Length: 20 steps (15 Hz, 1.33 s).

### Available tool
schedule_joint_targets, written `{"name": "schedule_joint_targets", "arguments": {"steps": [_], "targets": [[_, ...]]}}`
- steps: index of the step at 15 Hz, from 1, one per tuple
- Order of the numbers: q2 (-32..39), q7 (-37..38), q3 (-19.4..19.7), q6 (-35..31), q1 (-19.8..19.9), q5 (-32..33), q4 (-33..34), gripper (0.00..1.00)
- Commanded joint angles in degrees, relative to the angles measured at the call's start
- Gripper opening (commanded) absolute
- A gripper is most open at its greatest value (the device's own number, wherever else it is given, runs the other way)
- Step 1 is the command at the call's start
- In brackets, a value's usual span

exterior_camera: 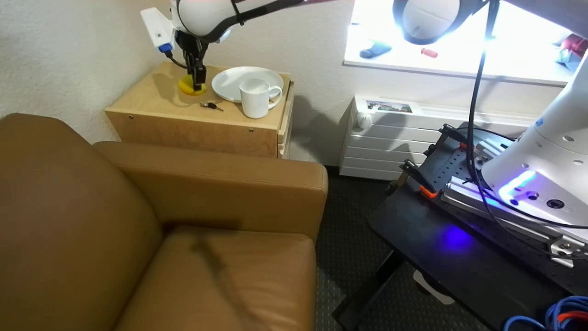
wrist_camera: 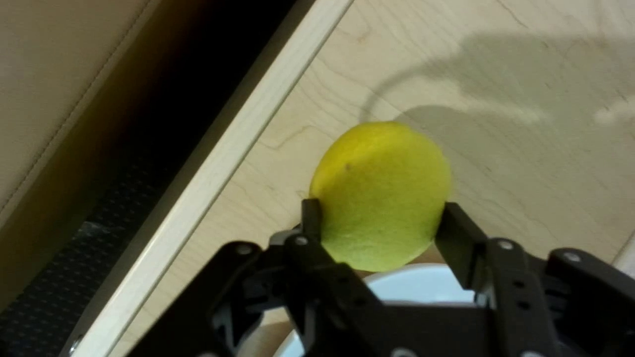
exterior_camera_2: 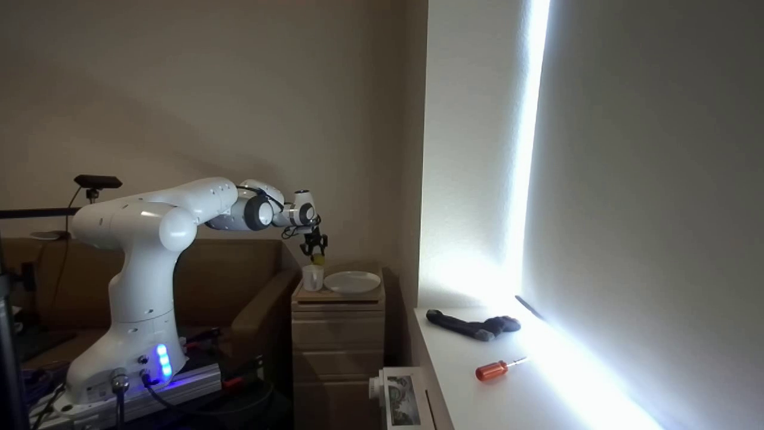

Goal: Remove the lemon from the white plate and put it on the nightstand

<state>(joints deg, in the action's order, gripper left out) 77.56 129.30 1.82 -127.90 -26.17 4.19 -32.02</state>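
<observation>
1. Lemon (wrist_camera: 382, 171): found off the plate (exterior_camera: 225, 85), which lies beside it on the nightstand (exterior_camera: 142, 99). You have the fruit over the nightstand's top, so the position agrees with the task.

2. Gripper (wrist_camera: 379, 220): jaws clamped on the lemon. Your fingertips (wrist_camera: 311, 218) bear on opposite sides, slightly below its middle in the wrist view. Judged reason: a pinch across the fruit stops something this round from rolling while you place it.

3. Contact: not confirmed. A shadow (wrist_camera: 521, 158) falls on the wood next to the lemon, but whether the fruit touches the top cannot be told.

4. Cup (exterior_camera: 254, 99): upright on the nightstand near the plate; whether the two touch is unclear. Holding the lemon apart from it likely spares you a knock.

5. Keys (exterior_camera: 212, 105): lying near the lemon, toward the armchair (exterior_camera: 206, 179). Judged hazard: fruit set down on them would sit unsteadily.

6. Step, as judged: placing, close to completion. You should lower gently until the lemon is supported, then part the jaws evenly; a hasty release may send it rolling.
</observation>
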Motion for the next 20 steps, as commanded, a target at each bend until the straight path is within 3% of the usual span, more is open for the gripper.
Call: {"name": "schedule_joint_targets", "arguments": {"steps": [1,7,8,12,13,14,15,16,17,18,19,20], "targets": [[2.4,9.4,3.8,-2.8,-0.3,1.4,1.9,0.36],[4.1,22.8,7.4,-2.2,-0.1,1.2,2.3,0.36],[5.1,19.9,13.5,-1.3,-0.8,-7.3,4.1,0.36],[4.1,19.9,22.2,-3.3,-2.4,-18.3,0.9,0.36],[4.0,19.8,23.4,-3.6,-2.8,-19.6,0.5,0.86],[4.5,19.8,23.5,-4.3,-2.9,-19.2,1.1,0.57],[5.1,19.8,22.2,-4.7,-2.7,-17.4,2.5,0.90],[5.4,19.1,21.5,-5.7,-2.8,-17.2,3.0,0.62],[5.4,18.3,21.2,-6.6,-3.1,-17.2,3.1,0.44],[5.4,17.6,21.0,-7.3,-3.5,-17.2,3.1,0.43],[5.3,17.2,21.0,-7.8,-4.0,-17.1,3.0,0.53],[5.1,17.0,21.2,-7.8,-4.5,-16.9,2.7,0.79]]}}
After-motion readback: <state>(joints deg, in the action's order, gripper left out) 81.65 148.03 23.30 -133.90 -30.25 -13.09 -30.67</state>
